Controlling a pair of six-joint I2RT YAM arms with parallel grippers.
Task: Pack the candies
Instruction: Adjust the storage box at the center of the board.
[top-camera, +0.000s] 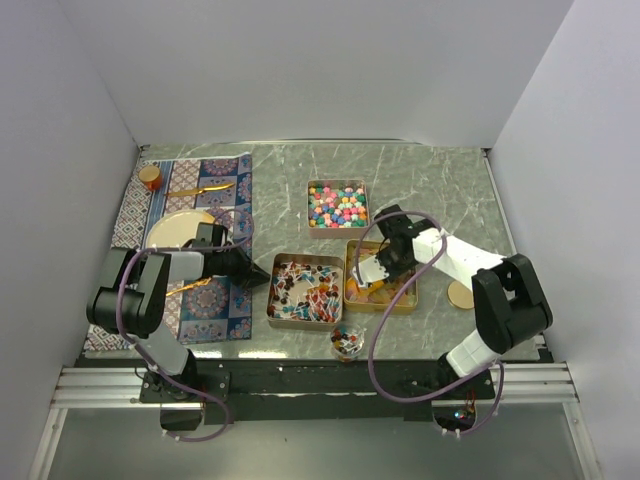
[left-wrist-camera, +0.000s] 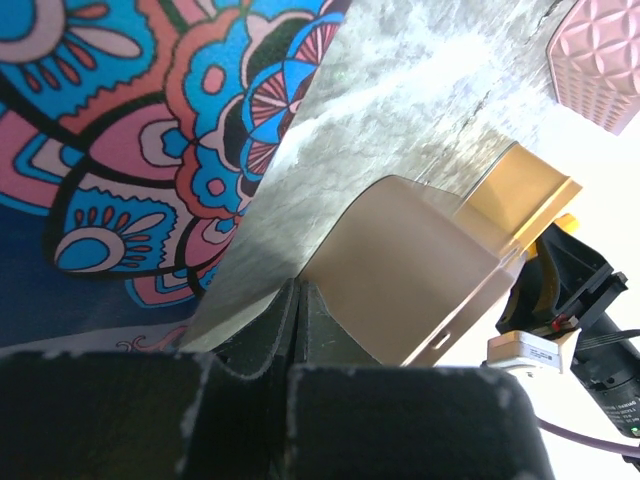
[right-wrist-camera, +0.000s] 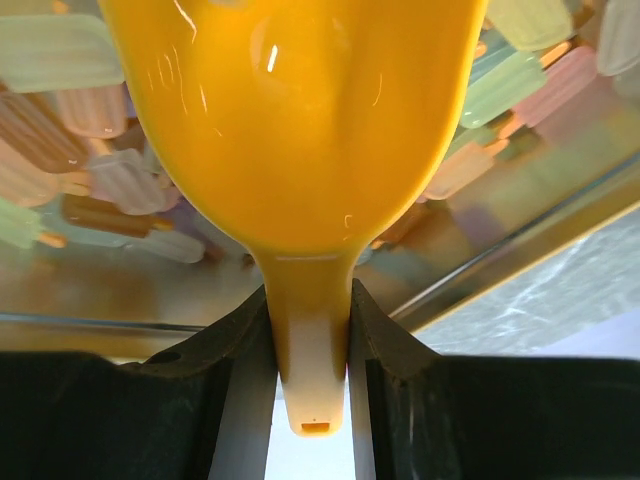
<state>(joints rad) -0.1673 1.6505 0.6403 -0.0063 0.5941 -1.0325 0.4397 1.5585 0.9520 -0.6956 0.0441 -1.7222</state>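
Note:
Three square tins hold the candies: multicolour balls (top-camera: 337, 204), red-blue-white wrapped pieces (top-camera: 303, 290) and translucent yellow-pink popsicle shapes. My right gripper (top-camera: 383, 264) is shut on the handle of a yellow scoop (right-wrist-camera: 290, 120), whose bowl is down in the tin of popsicle shapes; pale popsicle shapes lie around it. A small glass jar (top-camera: 347, 342) with a few candies stands in front of the tins. My left gripper (top-camera: 260, 273) is shut and empty, low over the table just left of the wrapped-candy tin (left-wrist-camera: 420, 270); its closed fingertips (left-wrist-camera: 297, 300) point at that tin's wall.
A patterned mat (top-camera: 190, 250) covers the left side, with a gold plate (top-camera: 178, 228), a gold utensil (top-camera: 200, 188) and a small orange-topped jar (top-camera: 150, 176) on it. A round tan lid (top-camera: 459, 294) lies right of the tins. White walls close in the table.

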